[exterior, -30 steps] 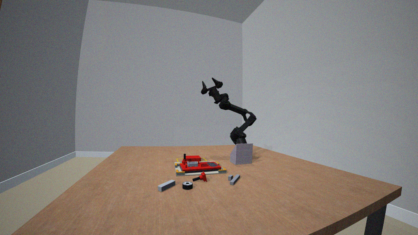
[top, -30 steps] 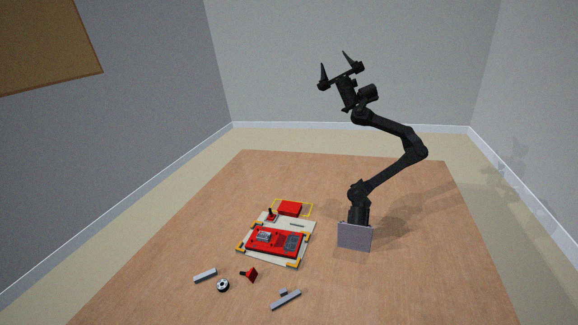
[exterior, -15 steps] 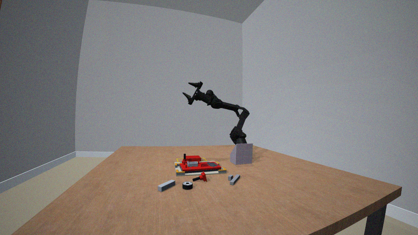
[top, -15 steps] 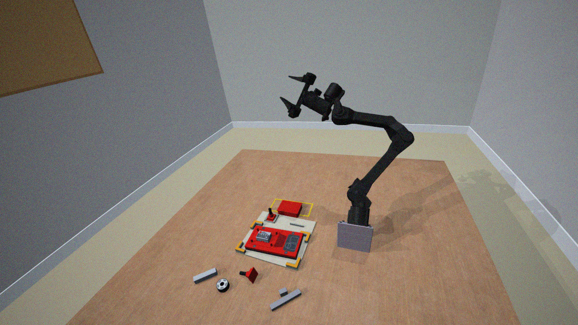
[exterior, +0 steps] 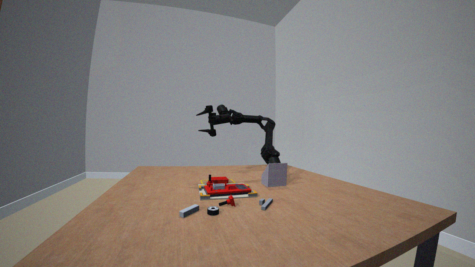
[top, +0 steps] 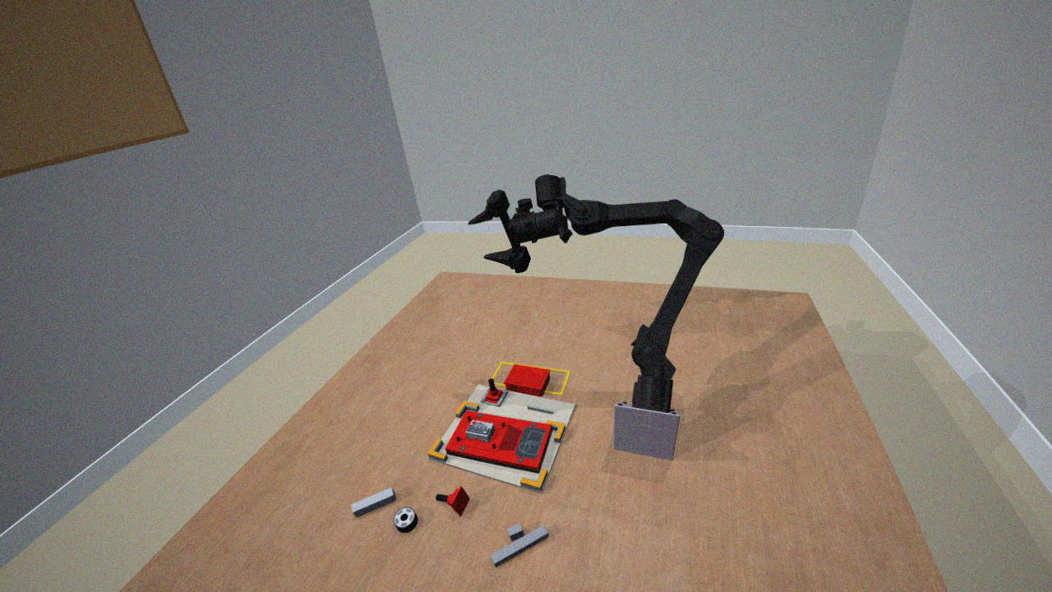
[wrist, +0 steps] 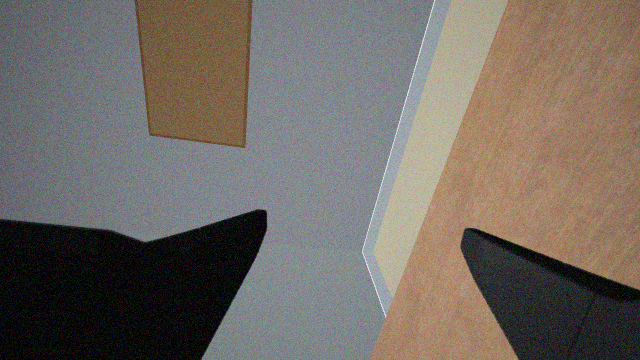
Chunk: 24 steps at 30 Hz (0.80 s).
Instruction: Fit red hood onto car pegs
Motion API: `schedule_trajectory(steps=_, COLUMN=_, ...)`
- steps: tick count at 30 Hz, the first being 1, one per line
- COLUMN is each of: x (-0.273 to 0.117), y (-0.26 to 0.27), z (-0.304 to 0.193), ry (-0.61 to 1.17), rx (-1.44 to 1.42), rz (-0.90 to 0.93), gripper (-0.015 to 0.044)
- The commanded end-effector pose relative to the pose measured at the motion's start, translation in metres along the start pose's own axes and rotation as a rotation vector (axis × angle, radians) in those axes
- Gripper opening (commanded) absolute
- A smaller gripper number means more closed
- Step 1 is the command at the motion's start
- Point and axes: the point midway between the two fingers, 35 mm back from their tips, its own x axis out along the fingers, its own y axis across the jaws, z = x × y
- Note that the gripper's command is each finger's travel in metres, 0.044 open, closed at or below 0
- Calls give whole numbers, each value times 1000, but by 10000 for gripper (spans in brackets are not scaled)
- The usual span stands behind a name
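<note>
Gripper (top: 477, 239) (exterior: 197, 122) (wrist: 361, 228) hung wide open, holding nothing; red hood (top: 526, 378) (exterior: 219, 180) lay well below, toward five o'clock in top view, beside jig (top: 562, 407) (exterior: 228, 198).

- Wooden table (top: 735, 515) (exterior: 298, 239) (wrist: 550, 125)
- In top view, around the jig (top: 562, 406) (exterior: 225, 198):
- hood (top: 526, 379) (exterior: 219, 180), one o'clock, inside yellow outline (top: 565, 382)
- stand (top: 645, 430) (exterior: 277, 175), three
- bar (top: 519, 546) (exterior: 267, 204) and block (top: 514, 530) (exterior: 262, 201), six
- red knob (top: 458, 500) (exterior: 231, 201), seven
- wheel (top: 405, 528) (exterior: 212, 213) and second bar (top: 372, 501) (exterior: 189, 211), eight

Red hood (top: 526, 379) (exterior: 219, 180), yellow outline (top: 564, 381) (exterior: 232, 181), black-and-white wheel (top: 405, 520) (exterior: 212, 210)
</note>
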Motion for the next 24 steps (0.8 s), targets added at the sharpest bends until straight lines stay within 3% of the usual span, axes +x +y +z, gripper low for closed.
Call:
schedule_trajectory(steps=1, x=13, y=-25, z=-18, ry=62, rx=-86, rz=-131, gripper=440)
schedule_trajectory(steps=12, x=22, y=-131, z=-88, ry=410, rx=-488, rz=-607, gripper=440)
schedule_trajectory(steps=24, x=-28, y=-225, z=-136, ry=1007, rx=-1099, rz=-1033, gripper=440)
